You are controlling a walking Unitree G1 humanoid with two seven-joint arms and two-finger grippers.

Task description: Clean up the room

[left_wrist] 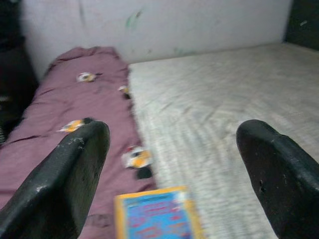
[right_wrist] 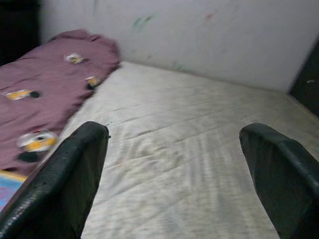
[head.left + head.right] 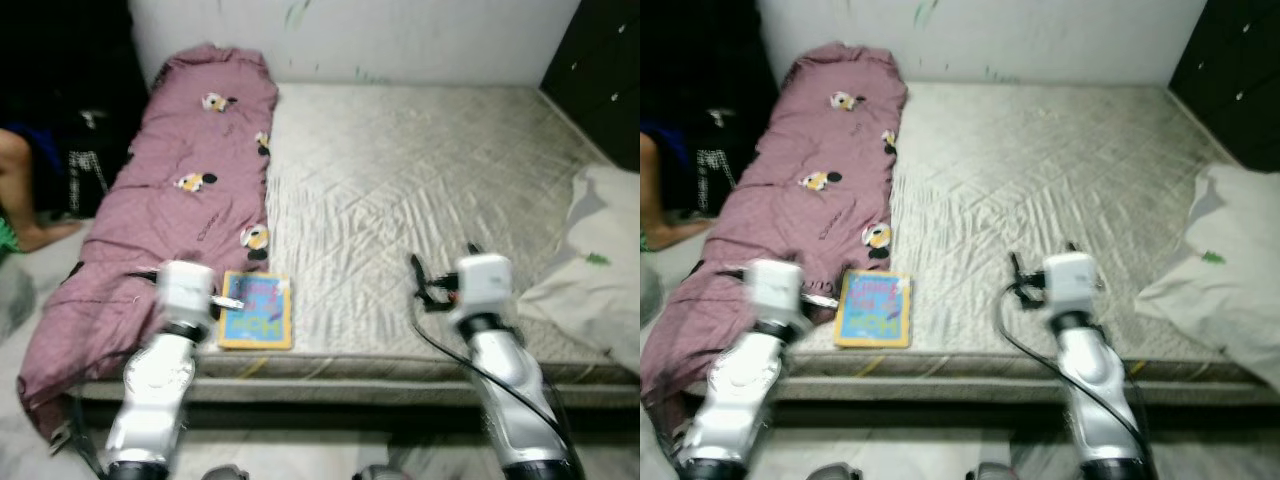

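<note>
Book (image 3: 256, 310), with yellow border and blue cover, lies flat at the lower left of the head view, on the near edge of the bed (image 3: 420, 190), its left side touching the mauve blanket (image 3: 170, 200).

At the far left edge of the frame, part of a person's leg (image 3: 22, 190) shows beside the bed, against a dark background. The mauve blanket, printed with small cartoon figures, runs along the left strip of the bed from the white wall (image 3: 400, 35) at the top down to the lower left corner, where it hangs over the bed's edge.

Left end effector (image 1: 174, 164) is raised in the lower left of the frame, just beside the book and over the blanket's edge. In the left wrist view its two black fingers (image 1: 65, 179) are spread wide apart, with the book's top edge between them and nothing gripped.

Bare quilted mattress occupies the centre of the frame.

Right end effector (image 2: 179, 174) is held over the mattress's near edge at lower right centre. Its fingers (image 2: 60, 184) are likewise spread wide, empty.

A white pillow (image 3: 590, 260) lies at the right edge, below a dark cabinet (image 3: 605, 70) in the upper right corner.
</note>
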